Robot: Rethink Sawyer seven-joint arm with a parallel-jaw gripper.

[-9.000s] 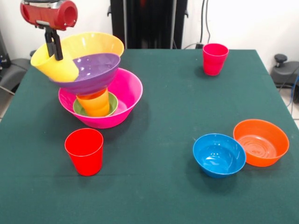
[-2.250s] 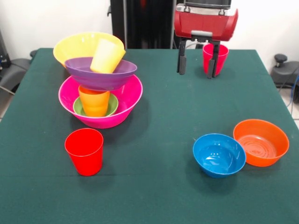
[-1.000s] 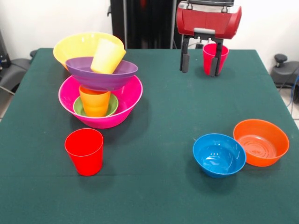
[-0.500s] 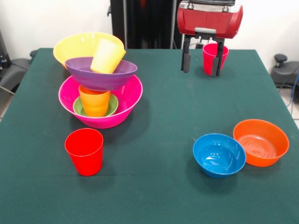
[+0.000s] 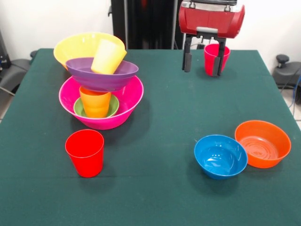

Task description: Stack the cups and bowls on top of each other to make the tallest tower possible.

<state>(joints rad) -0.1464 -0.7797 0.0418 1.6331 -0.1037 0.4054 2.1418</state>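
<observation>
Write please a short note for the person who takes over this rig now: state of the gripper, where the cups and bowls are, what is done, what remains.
Gripper: open, empty, hanging at the table's far side in front of the crimson-pink cup.
Tower: hot-pink bowl as base, green bowl and orange cup inside, purple bowl on that cup, yellow cup leaning in it, orange-yellow bowl tilted behind.
Loose: red cup, blue bowl, orange bowl, crimson-pink cup.
Left: add these four.
</observation>
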